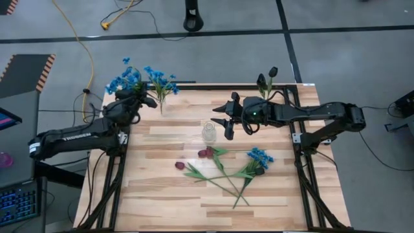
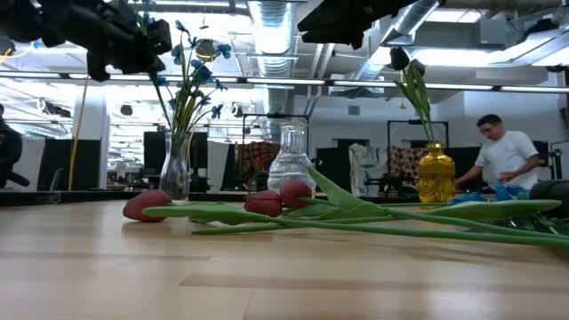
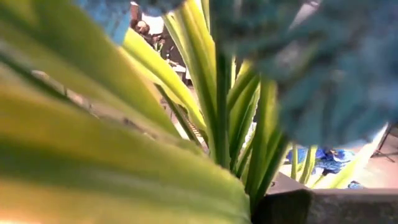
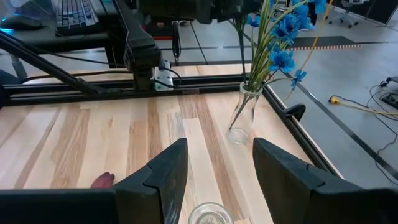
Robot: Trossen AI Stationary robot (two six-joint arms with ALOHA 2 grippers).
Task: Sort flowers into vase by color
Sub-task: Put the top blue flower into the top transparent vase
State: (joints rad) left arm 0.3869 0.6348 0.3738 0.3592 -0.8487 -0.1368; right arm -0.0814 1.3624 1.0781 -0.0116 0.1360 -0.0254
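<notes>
Both claws were up off the wooden table [image 1: 162,194]. The right claw [image 1: 223,122] hung just beside the small clear glass vase [image 1: 209,133] in the middle of the table, a little above it. Its two dark fingers [image 4: 163,177] were spread apart with nothing between them, and the top of that vase showed right below the gap. The left claw [image 1: 147,98] was far from that middle vase, up at the far left corner of the table, and it was squeezed shut. It was pushed in among the blue flowers [image 1: 132,79] that stood in a thin clear vase [image 4: 242,115] there. From its own camera, only green stems [image 3: 221,106] and blurry blue blooms could be seen, so I could not tell if it was holding a stem or just touching them. On the near side of the middle vase, more flowers lay flat on the wood. Two dark red tulip buds [image 1: 206,153] lay close to the vase, and one more red bud [image 1: 180,166] lay a bit to the left of them. A blue sprig [image 1: 260,157] lay to the right of them, and all their long green stems crossed over each other. Behind the middle vase and to the right, near-black buds [image 1: 272,72] stood in a yellow vase [image 2: 436,173]. A person in a white shirt [image 2: 507,156] stood in the room far behind the table.
</notes>
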